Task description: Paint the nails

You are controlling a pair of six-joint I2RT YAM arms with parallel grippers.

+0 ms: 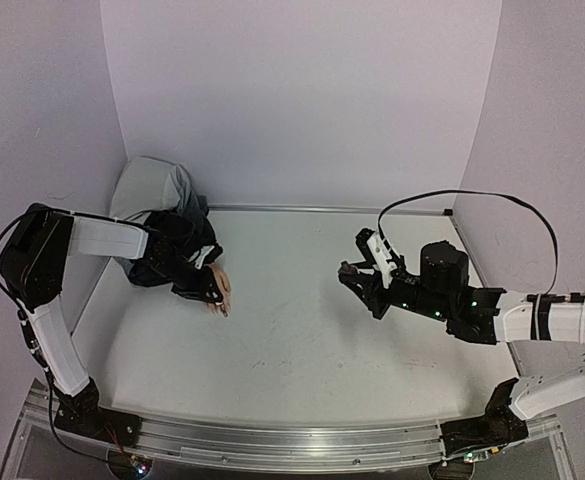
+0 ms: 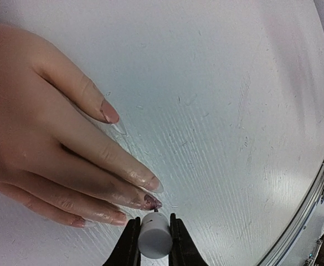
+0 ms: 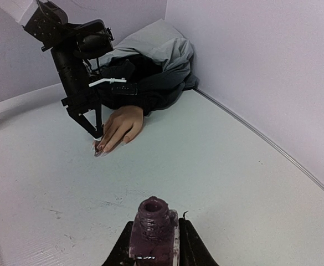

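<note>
Left claw (image 2: 153, 223) pinches brush cap (image 2: 154, 239) at the nails (image 2: 149, 200); right claw (image 3: 155, 228) pinches bottle (image 3: 153, 213), well apart

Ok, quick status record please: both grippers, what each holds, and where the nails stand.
left gripper: shut on white cap, brush end at a fingertip
right gripper: shut on open polish bottle, well apart from the hand
mannequin hand: palm down on table
nails: one by the brush smeared dark purple; the others show no dark polish
</note>
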